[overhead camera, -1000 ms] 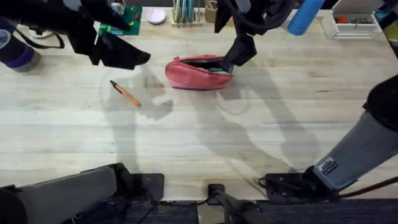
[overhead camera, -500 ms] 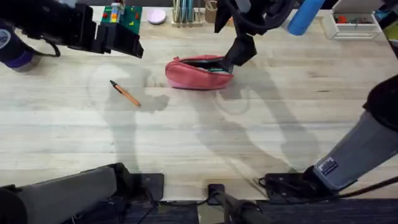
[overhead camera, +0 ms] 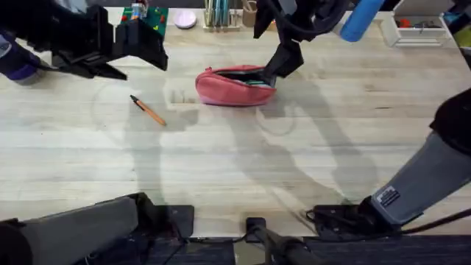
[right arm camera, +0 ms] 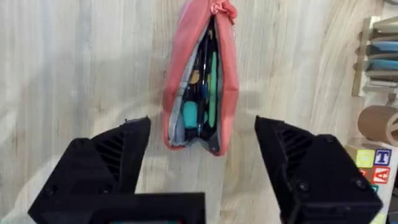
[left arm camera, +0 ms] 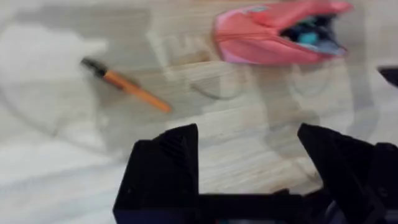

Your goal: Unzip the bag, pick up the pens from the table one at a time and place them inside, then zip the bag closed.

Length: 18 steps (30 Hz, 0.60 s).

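- One soft salmon-pink fabric pouch (overhead camera: 235,86) lies on the light wooden plank table (overhead camera: 243,158), at about 12 o'clock from the table's middle in the overhead view, its zipper open along the top.
- One slim orange pen with a black tip (overhead camera: 148,110) lies flat on the table at about 9 o'clock from the pouch, well apart from it.
- The left gripper (overhead camera: 121,62) hangs above the table at about 11 o'clock from the orange pen, its black fingers spread wide and holding nothing.
- The right gripper (overhead camera: 283,62) hangs above the pouch, its fingers parted and empty.
- The right wrist view looks into the open pouch (right arm camera: 200,81) and shows several pens inside, teal and green among them, which the overhead view does not resolve.
- The left wrist view shows the orange pen (left arm camera: 127,85) and the pouch (left arm camera: 277,34) beyond its own spread fingers (left arm camera: 165,165).
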Each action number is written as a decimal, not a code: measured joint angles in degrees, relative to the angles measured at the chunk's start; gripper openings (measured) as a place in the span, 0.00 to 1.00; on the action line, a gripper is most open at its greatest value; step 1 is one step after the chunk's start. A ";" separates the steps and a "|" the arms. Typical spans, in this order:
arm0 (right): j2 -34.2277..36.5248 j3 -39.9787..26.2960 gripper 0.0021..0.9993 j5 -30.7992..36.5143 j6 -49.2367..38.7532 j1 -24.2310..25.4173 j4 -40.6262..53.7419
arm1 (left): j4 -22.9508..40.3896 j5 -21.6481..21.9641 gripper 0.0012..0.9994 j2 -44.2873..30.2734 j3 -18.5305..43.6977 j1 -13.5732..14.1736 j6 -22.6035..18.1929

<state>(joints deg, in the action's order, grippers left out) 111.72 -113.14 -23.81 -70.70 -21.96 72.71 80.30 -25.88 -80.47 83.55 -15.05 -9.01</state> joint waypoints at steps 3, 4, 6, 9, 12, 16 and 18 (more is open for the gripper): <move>0.00 0.00 1.00 0.00 0.00 0.00 0.00 | -0.71 5.37 0.99 0.00 0.00 0.00 8.34; 0.00 0.00 1.00 0.00 0.00 0.00 0.00 | -0.79 7.09 0.99 -0.01 0.00 0.00 11.21; 0.00 0.00 1.00 0.00 0.00 0.00 0.00 | -0.67 9.63 0.99 -0.11 0.00 0.00 15.54; 0.00 0.00 1.00 0.00 0.00 0.00 0.00 | 0.14 12.01 0.99 -0.26 0.00 0.00 19.74; 0.00 0.00 1.00 0.00 0.00 0.00 0.00 | 0.74 12.84 0.99 -0.26 0.00 0.00 21.66; 0.00 0.00 1.00 0.00 0.00 0.00 0.00 | 0.61 13.12 0.99 -0.27 0.00 0.00 23.02; 0.00 0.00 1.00 0.00 0.00 0.00 0.00 | 0.30 13.15 0.99 -0.26 0.00 0.00 23.38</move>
<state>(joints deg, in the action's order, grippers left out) 111.72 -113.14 -23.81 -70.70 -21.96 72.71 80.60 -12.73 -80.73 83.55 -15.05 14.36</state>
